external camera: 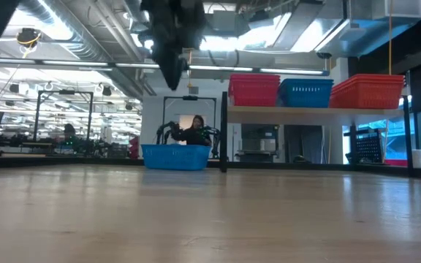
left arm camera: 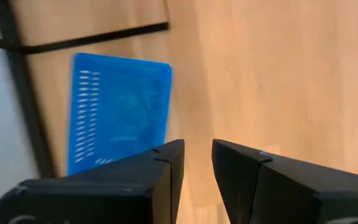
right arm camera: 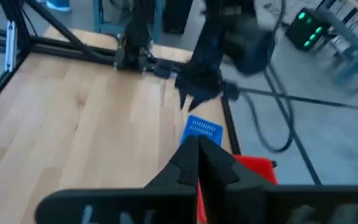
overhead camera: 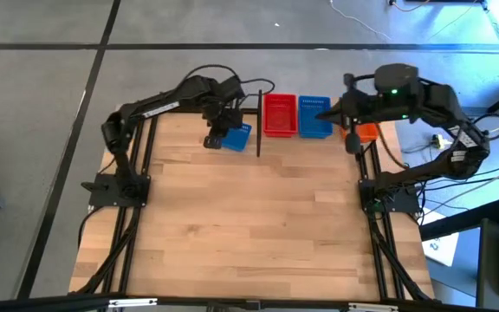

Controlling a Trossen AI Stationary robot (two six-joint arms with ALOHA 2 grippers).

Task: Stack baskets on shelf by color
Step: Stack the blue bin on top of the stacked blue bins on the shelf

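- Left claw point(overhead camera: 224, 120), fingers narrowly apart and empty, hangs above a blue basket point(overhead camera: 235, 137) on the bench point(overhead camera: 258, 225), upper centre of the high view.
- Red point(overhead camera: 279, 115), blue point(overhead camera: 315, 117) and orange baskets point(external camera: 376, 90) sit on the shelf point(external camera: 313, 109).
- Right claw point(overhead camera: 323, 113), closed, is by the shelf.

Count from where I stand: four basket groups showing. One red stack point(overhead camera: 279, 115), one blue stack point(overhead camera: 315, 117) and one orange stack point(overhead camera: 364, 132) on the shelf point(external camera: 313, 110) (layers within each stack can't be told apart). One lone blue basket point(overhead camera: 235, 137) on the tabletop point(overhead camera: 249, 217). Two arms, two end effectors.
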